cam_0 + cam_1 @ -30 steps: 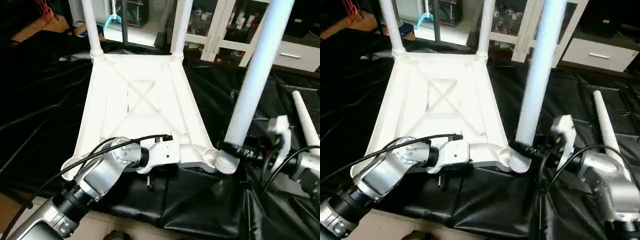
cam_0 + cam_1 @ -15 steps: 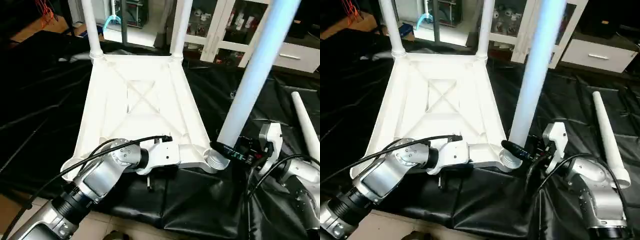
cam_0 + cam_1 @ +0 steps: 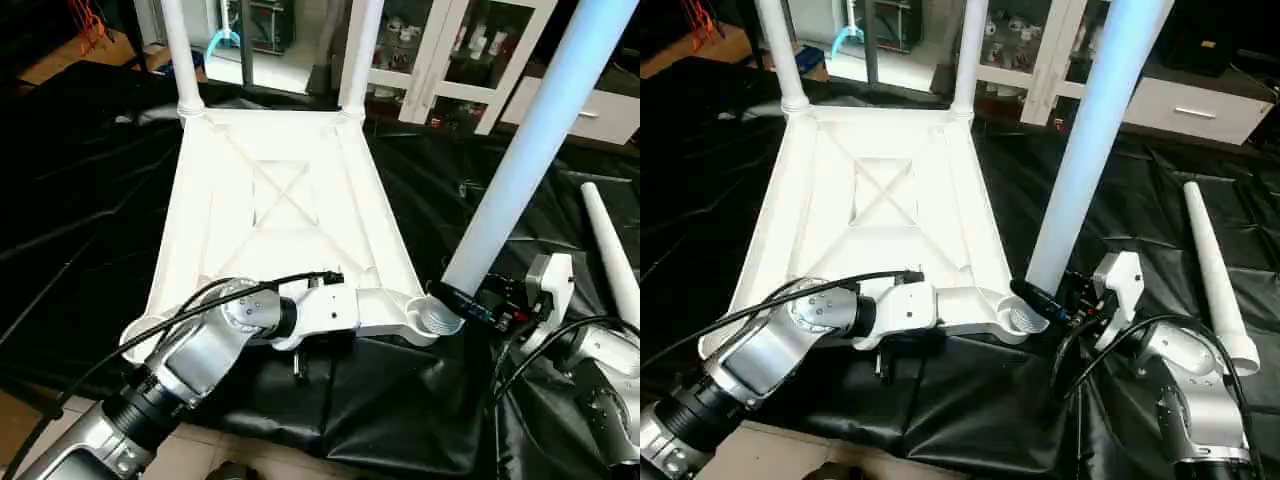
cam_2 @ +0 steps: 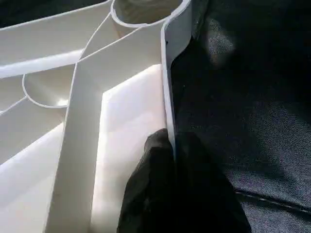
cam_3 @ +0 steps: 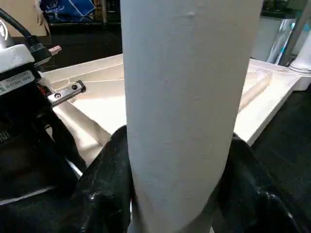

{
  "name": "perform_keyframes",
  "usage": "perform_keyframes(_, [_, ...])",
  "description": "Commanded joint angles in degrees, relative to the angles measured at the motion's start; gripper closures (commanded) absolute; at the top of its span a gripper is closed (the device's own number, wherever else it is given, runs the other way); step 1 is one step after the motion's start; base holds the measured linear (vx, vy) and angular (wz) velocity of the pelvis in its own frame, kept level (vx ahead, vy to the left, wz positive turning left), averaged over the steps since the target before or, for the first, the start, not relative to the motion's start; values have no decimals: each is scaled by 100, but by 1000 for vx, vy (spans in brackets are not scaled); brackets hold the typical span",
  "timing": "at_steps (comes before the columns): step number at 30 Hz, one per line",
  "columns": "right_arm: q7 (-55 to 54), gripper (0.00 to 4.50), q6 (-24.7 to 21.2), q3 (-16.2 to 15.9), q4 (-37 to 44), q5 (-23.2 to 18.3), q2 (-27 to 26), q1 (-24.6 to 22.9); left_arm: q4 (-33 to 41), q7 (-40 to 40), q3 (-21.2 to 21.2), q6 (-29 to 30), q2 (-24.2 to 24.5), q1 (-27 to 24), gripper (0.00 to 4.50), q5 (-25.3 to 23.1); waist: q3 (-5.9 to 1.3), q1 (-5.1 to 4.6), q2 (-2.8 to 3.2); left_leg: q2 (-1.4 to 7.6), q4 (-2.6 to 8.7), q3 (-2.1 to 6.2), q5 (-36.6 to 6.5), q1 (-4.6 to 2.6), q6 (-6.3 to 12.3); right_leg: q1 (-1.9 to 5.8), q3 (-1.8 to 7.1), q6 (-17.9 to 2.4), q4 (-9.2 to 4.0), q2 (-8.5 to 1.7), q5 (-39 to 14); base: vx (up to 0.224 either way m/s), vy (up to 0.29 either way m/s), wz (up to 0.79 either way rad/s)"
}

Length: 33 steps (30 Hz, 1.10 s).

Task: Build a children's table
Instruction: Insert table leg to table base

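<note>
The white table top (image 3: 280, 220) lies underside up on a black sheet (image 3: 90, 200). Two legs (image 3: 360, 50) stand in the far corner sockets. The left gripper (image 4: 170, 160) has its jaws closed on the top's near edge wall, one finger on each side. The right gripper (image 5: 177, 194) has its jaws clamped around the lower end of a third leg (image 3: 530, 150), which leans, tilted, above the near right corner socket (image 3: 432, 322). A fourth leg (image 3: 612, 250) lies on the sheet to the right.
</note>
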<state>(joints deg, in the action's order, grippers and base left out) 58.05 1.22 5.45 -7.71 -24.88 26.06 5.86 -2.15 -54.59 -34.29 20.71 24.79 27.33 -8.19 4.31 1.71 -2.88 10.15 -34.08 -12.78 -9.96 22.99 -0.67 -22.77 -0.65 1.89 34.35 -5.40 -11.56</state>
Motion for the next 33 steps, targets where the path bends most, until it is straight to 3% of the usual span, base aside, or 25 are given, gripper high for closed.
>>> perform_keyframes(1, [62,266,132,-77,-149,105,-14,74,-325,-112,-313,155,195,-242,450,-301,-261,-30,7,350,549,241,-2091,-208,-137,17,134,-1064,-470,-240,-1553,0,0,0])
perform_keyframes(4, [69,266,198,-125,-196,138,-75,136,-225,-151,-294,204,274,-285,450,-300,-271,-22,2,349,536,230,-1972,-202,-71,40,140,-1102,-461,-251,-1464,0,0,0])
perform_keyframes(6, [34,266,209,-159,-159,104,-187,227,-24,-147,-175,344,495,-409,450,-321,-289,2,63,350,541,240,-1870,-206,-60,56,132,-1160,-432,-247,-1271,0,0,0])
perform_keyframes(7, [-2,266,199,-191,-97,72,-267,270,99,-147,-76,425,679,-512,450,-331,-295,-33,69,333,556,261,-1738,-131,-31,118,112,-1188,-404,-242,-1091,0,0,0])
perform_keyframes(9, [-59,266,154,-271,59,26,-393,293,317,-191,75,578,1034,-707,450,-355,-296,-41,126,330,563,268,-1799,-160,-61,103,105,-1238,-397,-226,-1006,0,0,0])
perform_keyframes(10, [-88,266,156,-301,108,9,-451,300,452,-225,158,695,1210,-818,450,-358,-295,-63,108,325,565,271,-1822,-150,-62,112,105,-1250,-391,-220,-997,0,0,0])
perform_keyframes(12, [-140,266,178,-311,126,-12,-519,324,628,-270,252,795,1437,-960,450,-367,-298,-94,130,317,570,273,-1862,-161,-58,113,109,-1273,-396,-216,-1043,0,0,0])
perform_keyframes(13, [-206,266,199,-306,109,-35,-589,364,814,-313,368,863,1685,-1126,450,-369,-294,-97,172,311,575,284,-1888,-154,-68,121,110,-1286,-388,-224,-1077,0,0,0])
perform_keyframes(14, [-233,266,216,-297,85,-45,-621,394,942,-361,438,910,1864,-1250,450,-366,-284,-123,185,300,603,310,-1924,-114,-83,160,101,-1265,-394,-238,-1232,0,0,0])
perform_keyframes(16, [-244,266,252,-290,20,-42,-663,446,1153,-404,560,1006,2178,-1461,450,-389,-280,-148,169,288,613,324,-2011,-121,-121,159,95,-1185,-419,-229,-1515,6,-8,-9])
perform_keyframes(17, [-241,266,265,-288,-12,-29,-681,466,1223,-398,613,1048,2272,-1530,450,-399,-290,-161,207,284,618,335,-2049,-134,-149,153,105,-1204,-425,-231,-1528,0,0,0])
perform_keyframes(19, [-226,266,303,-289,-109,9,-731,522,1441,-356,778,1255,2504,-1723,450,-413,-290,-185,219,264,627,371,-2019,-81,-154,199,87,-1188,-415,-243,-1657,3,-21,-20])
perform_keyframes(21, [-209,266,331,-304,-170,13,-765,565,1594,-341,875,1399,2608,-1827,450,-406,-300,-195,207,258,610,380,-1944,-94,-132,192,86,-1195,-427,-241,-1706,9,-21,-20])
perform_keyframes(26, [-151,266,281,-416,-231,-13,-852,645,2139,-233,946,2005,2580,-2013,450,-394,-321,-173,236,259,576,346,-1591,-172,-3,185,106,-1464,-415,-213,-1233,0,0,0])
perform_keyframes(28, [-152,266,179,-450,-380,-72,-964,799,2149,42,838,2085,2069,-1919,450,-305,-333,-168,192,256,552,325,-1411,-185,91,193,110,-1570,-396,-199,-975,0,0,0])
perform_keyframes(31, [-97,266,-58,-483,-562,-195,-1074,1012,1931,346,660,1973,1505,-1726,450,-303,-359,-104,227,251,508,287,-1168,-230,237,188,117,-1709,-368,-182,-636,0,0,0])
perform_keyframes(33, [-59,266,-215,-485,-651,-297,-1146,1165,1817,440,619,1946,1203,-1619,450,-221,-358,-62,203,252,507,274,-1141,-239,276,182,115,-1691,-375,-182,-661,0,0,0])
